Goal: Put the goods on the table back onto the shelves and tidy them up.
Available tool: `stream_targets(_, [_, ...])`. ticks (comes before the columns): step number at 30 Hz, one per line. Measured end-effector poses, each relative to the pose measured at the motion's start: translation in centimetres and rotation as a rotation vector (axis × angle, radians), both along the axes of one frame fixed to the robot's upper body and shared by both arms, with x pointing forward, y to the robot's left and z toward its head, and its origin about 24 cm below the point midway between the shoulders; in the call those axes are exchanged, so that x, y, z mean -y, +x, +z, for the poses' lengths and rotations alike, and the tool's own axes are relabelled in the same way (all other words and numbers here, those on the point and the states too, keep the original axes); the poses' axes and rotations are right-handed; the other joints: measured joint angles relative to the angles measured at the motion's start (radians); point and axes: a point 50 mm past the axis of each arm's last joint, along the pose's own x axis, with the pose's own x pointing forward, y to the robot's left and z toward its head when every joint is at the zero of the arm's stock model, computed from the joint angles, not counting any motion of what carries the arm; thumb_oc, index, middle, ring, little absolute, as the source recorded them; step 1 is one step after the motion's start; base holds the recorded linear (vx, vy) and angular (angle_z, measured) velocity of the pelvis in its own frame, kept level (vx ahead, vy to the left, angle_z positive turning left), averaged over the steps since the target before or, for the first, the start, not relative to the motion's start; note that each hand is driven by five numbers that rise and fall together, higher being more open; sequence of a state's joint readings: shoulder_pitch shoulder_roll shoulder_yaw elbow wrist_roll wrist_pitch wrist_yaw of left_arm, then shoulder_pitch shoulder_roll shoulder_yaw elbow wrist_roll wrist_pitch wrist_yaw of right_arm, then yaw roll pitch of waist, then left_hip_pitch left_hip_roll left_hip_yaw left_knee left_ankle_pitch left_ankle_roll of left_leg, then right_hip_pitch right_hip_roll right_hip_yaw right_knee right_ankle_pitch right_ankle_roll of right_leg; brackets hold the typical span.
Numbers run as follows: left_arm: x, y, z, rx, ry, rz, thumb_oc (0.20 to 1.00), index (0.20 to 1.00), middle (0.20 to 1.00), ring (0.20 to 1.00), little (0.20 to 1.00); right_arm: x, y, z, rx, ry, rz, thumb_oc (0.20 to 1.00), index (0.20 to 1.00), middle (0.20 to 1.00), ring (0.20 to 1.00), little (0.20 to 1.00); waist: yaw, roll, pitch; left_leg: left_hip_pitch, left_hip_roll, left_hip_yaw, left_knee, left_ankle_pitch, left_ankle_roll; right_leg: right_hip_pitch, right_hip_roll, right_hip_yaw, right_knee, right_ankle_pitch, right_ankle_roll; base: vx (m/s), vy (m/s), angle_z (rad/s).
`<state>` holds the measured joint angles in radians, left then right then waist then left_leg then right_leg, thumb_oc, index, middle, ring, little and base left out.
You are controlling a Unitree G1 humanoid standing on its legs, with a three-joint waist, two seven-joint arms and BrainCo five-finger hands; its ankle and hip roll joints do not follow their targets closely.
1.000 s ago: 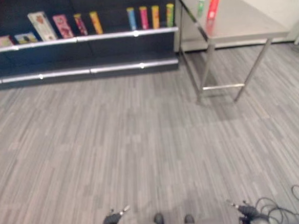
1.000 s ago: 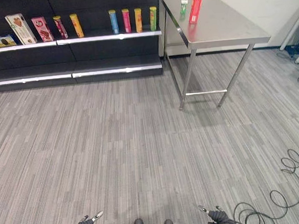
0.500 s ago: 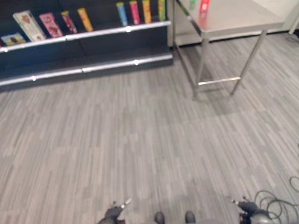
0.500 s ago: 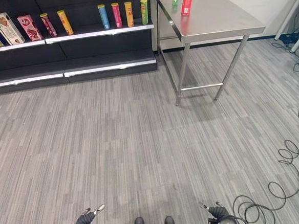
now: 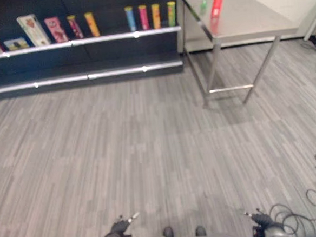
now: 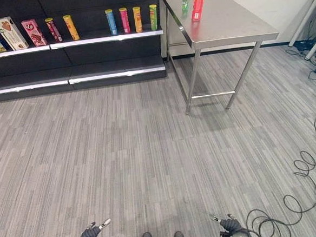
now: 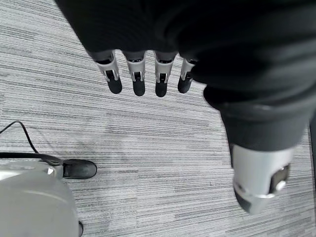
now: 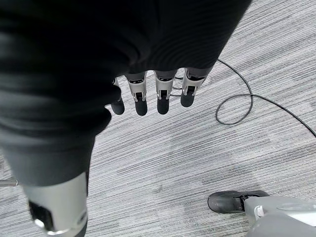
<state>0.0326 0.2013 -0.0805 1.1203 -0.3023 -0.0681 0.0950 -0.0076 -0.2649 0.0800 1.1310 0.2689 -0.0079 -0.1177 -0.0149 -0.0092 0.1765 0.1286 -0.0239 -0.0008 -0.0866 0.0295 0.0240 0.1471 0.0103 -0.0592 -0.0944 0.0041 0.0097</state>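
Wide bare floor (image 6: 138,152) stretches before the table (image 6: 233,24). Left of the table, touching its corner, the shelves (image 6: 71,43) carry tubes and boxes. On the table's far-left end stand two containers.

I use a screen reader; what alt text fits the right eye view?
A steel table holding a tall red tube and a small green bottle stands beside dark shelves of snack tubes and boxes, across grey floor; both robot hands hang empty at the bottom edge.
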Motion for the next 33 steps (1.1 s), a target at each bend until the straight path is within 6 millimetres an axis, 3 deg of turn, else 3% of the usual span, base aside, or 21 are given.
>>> stream_targets(6, [0.0, 0.4, 0.1, 0.012, -0.006, 0.008, 1.000, 1.000, 1.000, 1.000, 1.000, -0.2, -0.2, -0.3, -0.042, -0.016, 0.049, 1.000, 1.000, 1.000, 1.000, 1.000, 0.013, -0.012, -0.003, -0.038, -0.006, -0.017, 0.001, 0.002, 0.003, -0.055, -0.004, -0.003, 0.043, -0.001, 0.006, 0.02, 0.115, 0.02])
stream_targets(10, [0.1, 1.4, 0.3, 0.035, -0.015, 0.016, 1.000, 1.000, 1.000, 1.000, 1.000, 0.0, 0.0, -0.1, -0.035, -0.019, 0.050, 1.000, 1.000, 1.000, 1.000, 1.000, 0.020, -0.001, 0.009, -0.056, -0.027, -0.019, 0.001, -0.002, 0.033, -0.187, -0.030, 0.005, 0.286, -0.088, 0.047, 0.07, 0.195, -0.04])
stream_targets(11, [0.4, 1.9, 0.4, 0.043, -0.019, 0.008, 1.000, 1.000, 1.000, 1.000, 1.000, 0.3, 0.3, 0.0, -0.029, -0.028, 0.051, 1.000, 1.000, 1.000, 1.000, 1.000, 0.024, 0.010, 0.025, -0.053, -0.039, -0.025, 0.005, -0.014, 0.049, -0.243, -0.037, 0.007, 0.407, -0.101, 0.063, 0.14, 0.060, 0.13])
stream_targets(12, [0.6, 2.4, 0.4, 0.044, -0.021, -0.012, 1.000, 1.000, 1.000, 1.000, 1.000, 0.4, 1.2, 0.3, -0.007, -0.036, 0.058, 1.000, 1.000, 1.000, 1.000, 1.000, 0.009, 0.029, 0.052, -0.054, -0.034, -0.034, 0.022, -0.008, 0.077, -0.343, -0.072, -0.001, 0.608, -0.133, 0.067, 0.19, 0.025, 0.26])
stream_targets(14, [0.6, 3.1, 0.7, 0.068, -0.019, -0.024, 1.000, 1.000, 1.000, 1.000, 1.000, 0.1, 0.2, -0.1, -0.046, -0.024, 0.053, 1.000, 1.000, 1.000, 1.000, 1.000, 0.015, 0.020, 0.056, -0.055, -0.059, -0.041, 0.037, -0.030, 0.081, -0.391, -0.141, 0.014, 0.676, -0.149, 0.079, 0.19, 0.001, 0.25])
stream_targets(16, [0.3, 2.5, 0.5, 0.047, -0.013, -0.026, 1.000, 1.000, 1.000, 1.000, 1.000, -0.5, 0.1, -0.3, -0.056, -0.006, 0.053, 1.000, 1.000, 1.000, 1.000, 1.000, 0.025, 0.002, 0.057, -0.049, -0.070, -0.042, 0.037, -0.035, 0.089, -0.428, -0.202, 0.030, 0.616, -0.145, 0.089, 0.24, -0.063, -0.06])
stream_targets(18, [-0.1, 2.3, 0.6, 0.038, -0.003, -0.025, 1.000, 1.000, 1.000, 1.000, 1.000, -0.8, 0.4, -0.3, -0.045, 0.003, 0.057, 1.000, 1.000, 1.000, 1.000, 1.000, 0.024, -0.015, 0.065, -0.048, -0.064, -0.042, 0.029, -0.037, 0.088, -0.445, -0.193, 0.022, 0.538, -0.131, 0.108, 0.47, -0.153, -0.12])
stream_targets(20, [-0.3, 2.6, 0.7, 0.043, 0.001, -0.016, 1.000, 1.000, 1.000, 1.000, 1.000, -1.2, 1.0, -0.2, -0.027, 0.007, 0.077, 1.000, 1.000, 1.000, 1.000, 1.000, 0.008, -0.037, 0.074, -0.064, -0.046, -0.044, 0.047, -0.063, 0.083, -0.460, -0.131, 0.011, 0.314, -0.094, 0.159, 0.44, -0.136, -0.10])
stream_targets(22, [-0.6, 2.9, 0.8, 0.052, 0.001, -0.006, 1.000, 1.000, 1.000, 1.000, 1.000, -1.5, 1.0, -0.3, -0.033, 0.008, 0.094, 1.000, 1.000, 1.000, 1.000, 1.000, -0.012, -0.069, 0.084, -0.052, -0.043, -0.050, 0.045, -0.076, 0.079, -0.477, -0.108, -0.026, 0.189, -0.022, 0.150, 0.44, -0.127, 0.24])
stream_targets(24, [0.0, 2.8, 0.7, 0.059, -0.028, 0.019, 1.000, 1.000, 1.000, 1.000, 1.000, -1.6, -1.0, -0.9, -0.091, 0.008, 0.100, 1.000, 1.000, 1.000, 1.000, 1.000, -0.032, -0.101, 0.079, -0.019, -0.047, -0.090, 0.050, -0.112, 0.062, -0.457, -0.105, -0.071, 0.093, 0.004, 0.147, 0.58, -0.211, 0.59])
stream_targets(25, [0.7, 1.9, 0.2, 0.036, -0.057, 0.037, 1.000, 1.000, 1.000, 1.000, 1.000, -1.5, -2.1, -1.1, -0.120, 0.010, 0.079, 1.000, 1.000, 1.000, 1.000, 1.000, -0.035, -0.104, 0.075, 0.023, -0.032, -0.128, 0.036, -0.147, 0.047, -0.446, -0.090, -0.053, 0.138, 0.039, 0.102, 0.52, -0.217, 0.63])
stream_targets(26, [1.0, 1.8, 0.1, 0.032, -0.063, 0.037, 1.000, 1.000, 1.000, 1.000, 1.000, -1.3, -3.0, -1.3, -0.143, 0.008, 0.070, 1.000, 1.000, 1.000, 1.000, 1.000, -0.041, -0.095, 0.063, 0.033, -0.003, -0.157, 0.046, -0.173, 0.033, -0.443, -0.075, -0.067, 0.176, 0.047, 0.086, 0.35, -0.141, 1.05])
stream_targets(27, [1.5, 1.5, 0.0, 0.029, -0.076, 0.023, 1.000, 1.000, 1.000, 1.000, 1.000, -1.1, -4.5, -1.5, -0.181, 0.008, 0.060, 1.000, 1.000, 1.000, 1.000, 1.000, -0.052, -0.065, 0.040, 0.062, 0.037, -0.204, 0.049, -0.191, 0.011, -0.415, -0.040, -0.099, 0.180, 0.078, 0.077, 0.63, -0.251, 0.98])
stream_targets(28, [1.4, 0.8, -0.2, 0.008, -0.074, 0.028, 1.000, 1.000, 1.000, 1.000, 1.000, -1.0, -4.2, -1.5, -0.182, 0.002, 0.064, 1.000, 1.000, 1.000, 1.000, 1.000, -0.050, -0.046, 0.038, 0.074, 0.071, -0.209, 0.077, -0.200, -0.031, -0.391, -0.010, -0.116, 0.190, 0.063, 0.054, 0.65, -0.249, 0.67])
stream_targets(29, [1.2, 0.2, -0.4, -0.011, -0.068, 0.038, 1.000, 1.000, 1.000, 1.000, 1.000, -1.0, -4.0, -1.5, -0.177, 0.002, 0.068, 1.000, 1.000, 1.000, 1.000, 1.000, -0.048, -0.045, 0.033, 0.077, 0.084, -0.205, 0.114, -0.207, -0.050, -0.373, 0.004, -0.118, 0.188, 0.067, 0.044, 0.42, -0.155, 0.13])
stream_targets(30, [1.0, 0.1, -0.4, -0.017, -0.066, 0.046, 1.000, 1.000, 1.000, 1.000, 1.000, -1.1, -3.2, -1.3, -0.157, 0.000, 0.076, 1.000, 1.000, 1.000, 1.000, 1.000, -0.043, -0.045, 0.031, 0.064, 0.085, -0.207, 0.178, -0.205, -0.068, -0.345, 0.012, -0.125, 0.177, 0.053, 0.022, 0.28, -0.109, 0.01])
stream_targets(31, [0.8, 0.0, -0.4, -0.015, -0.062, 0.054, 1.000, 1.000, 1.000, 1.000, 1.000, -0.9, -2.3, -1.1, -0.126, -0.014, 0.097, 1.000, 1.000, 1.000, 1.000, 1.000, -0.038, -0.053, 0.002, -0.034, 0.067, -0.217, 0.448, -0.226, -0.117, -0.287, 0.021, -0.131, 0.123, 0.084, -0.013, 0.39, -0.214, -0.02])
stream_targets(32, [0.9, -0.3, -0.5, -0.020, -0.066, 0.058, 1.000, 1.000, 1.000, 1.000, 1.000, -0.6, -1.8, -0.8, -0.103, -0.025, 0.106, 1.000, 1.000, 1.000, 1.000, 1.000, -0.032, -0.041, -0.011, -0.057, 0.068, -0.217, 0.525, -0.214, -0.133, -0.266, 0.038, -0.125, 0.114, 0.054, -0.049, 0.54, -0.305, -0.04])
stream_targets(33, [1.1, 0.0, -0.4, -0.007, -0.073, 0.063, 1.000, 1.000, 1.000, 1.000, 1.000, -0.3, -0.9, -0.4, -0.063, -0.037, 0.113, 1.000, 1.000, 1.000, 1.000, 1.000, -0.034, -0.030, -0.023, -0.144, 0.072, -0.206, 0.746, -0.155, -0.186, -0.227, 0.065, -0.122, 0.106, 0.034, -0.093, 0.38, -0.236, -0.11])
